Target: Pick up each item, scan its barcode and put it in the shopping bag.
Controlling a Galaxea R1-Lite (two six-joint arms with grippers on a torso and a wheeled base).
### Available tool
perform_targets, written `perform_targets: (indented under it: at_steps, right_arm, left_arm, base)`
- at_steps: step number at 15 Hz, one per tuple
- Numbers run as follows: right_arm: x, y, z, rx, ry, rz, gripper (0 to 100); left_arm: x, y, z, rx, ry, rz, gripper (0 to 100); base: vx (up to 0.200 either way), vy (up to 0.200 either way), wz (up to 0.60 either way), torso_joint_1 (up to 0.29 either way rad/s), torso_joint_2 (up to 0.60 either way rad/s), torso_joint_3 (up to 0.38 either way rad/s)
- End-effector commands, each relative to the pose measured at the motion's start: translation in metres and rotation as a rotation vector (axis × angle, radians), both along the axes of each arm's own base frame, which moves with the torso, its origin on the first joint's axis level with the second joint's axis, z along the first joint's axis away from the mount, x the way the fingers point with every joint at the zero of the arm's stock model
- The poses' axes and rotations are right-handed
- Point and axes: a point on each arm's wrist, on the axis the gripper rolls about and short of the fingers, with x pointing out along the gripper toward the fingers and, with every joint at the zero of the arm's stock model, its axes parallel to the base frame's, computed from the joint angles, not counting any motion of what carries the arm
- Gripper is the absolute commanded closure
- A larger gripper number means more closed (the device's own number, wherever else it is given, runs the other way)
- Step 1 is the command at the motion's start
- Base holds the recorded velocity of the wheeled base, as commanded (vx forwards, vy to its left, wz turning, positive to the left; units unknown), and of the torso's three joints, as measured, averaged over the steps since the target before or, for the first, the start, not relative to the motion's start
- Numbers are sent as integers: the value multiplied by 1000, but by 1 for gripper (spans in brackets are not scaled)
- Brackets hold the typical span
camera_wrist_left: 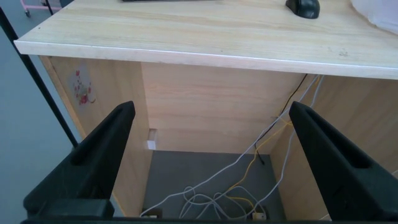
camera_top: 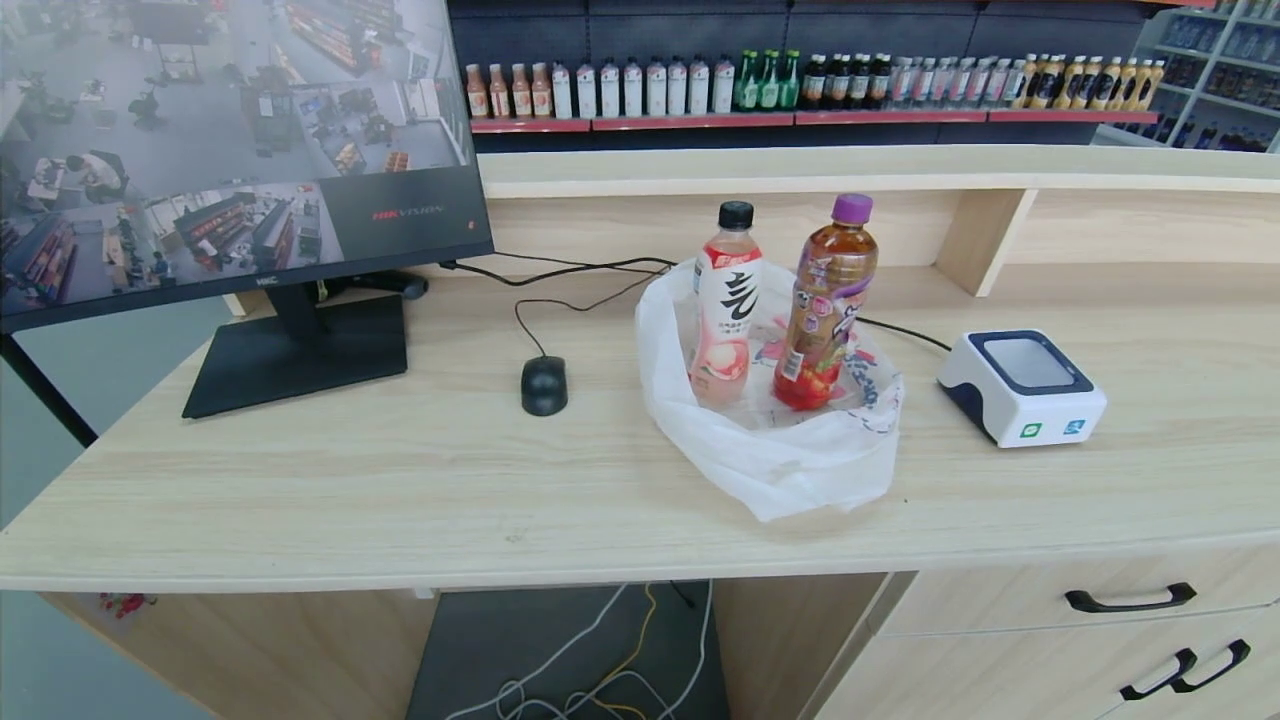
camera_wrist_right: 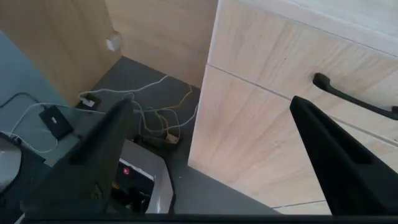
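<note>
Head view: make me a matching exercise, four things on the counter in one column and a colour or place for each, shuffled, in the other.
1 mouse
2 scanner
3 pink bottle
4 brown bottle

A purple cap
B right of the shopping bag
C black cap
D left of the bag

Pairs: 1-D, 2-B, 3-C, 4-A.

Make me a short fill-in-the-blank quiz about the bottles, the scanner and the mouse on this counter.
1. The pink bottle and the purple-capped bottle stand inside the white ___.
2. The pink bottle's cap is ___.
3. The scanner sits to the robot's ___ of both bottles.
4. The mouse lies between the bottles and the ___.
Answers: bag, black, right, monitor.
</note>
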Motion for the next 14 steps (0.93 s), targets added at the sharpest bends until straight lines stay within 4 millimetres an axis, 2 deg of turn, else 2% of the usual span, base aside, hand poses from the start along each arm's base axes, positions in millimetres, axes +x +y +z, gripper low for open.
perform_targets:
  at_steps: [1,2,5,9,10,14]
  right_arm:
    - [-4,-1,0,37,-37,-53,0]
    - [-3,0,0,39,-26,-83,0]
    - [-5,2,0,42,-45,-340,0]
    - [-16,3,-8,129,-174,-399,0]
    - [-16,2,-8,179,-165,-421,0]
    - [-16,2,-8,193,-164,-420,0]
  left_arm:
    - [0,0,0,0,0,1,0]
    - [0,0,0,0,0,1,0]
    - [0,0,0,0,0,1,0]
    - [0,0,0,-3,0,1,0]
    - [0,0,0,-5,0,1,0]
    - [0,0,0,-5,0,1,0]
  base:
    - [0,0,0,0,0,0]
    - [0,0,0,0,0,0]
    - [0,0,0,0,0,0]
    - [0,0,0,0,0,0]
    - [0,0,0,0,0,0]
    - [0,0,0,0,0,0]
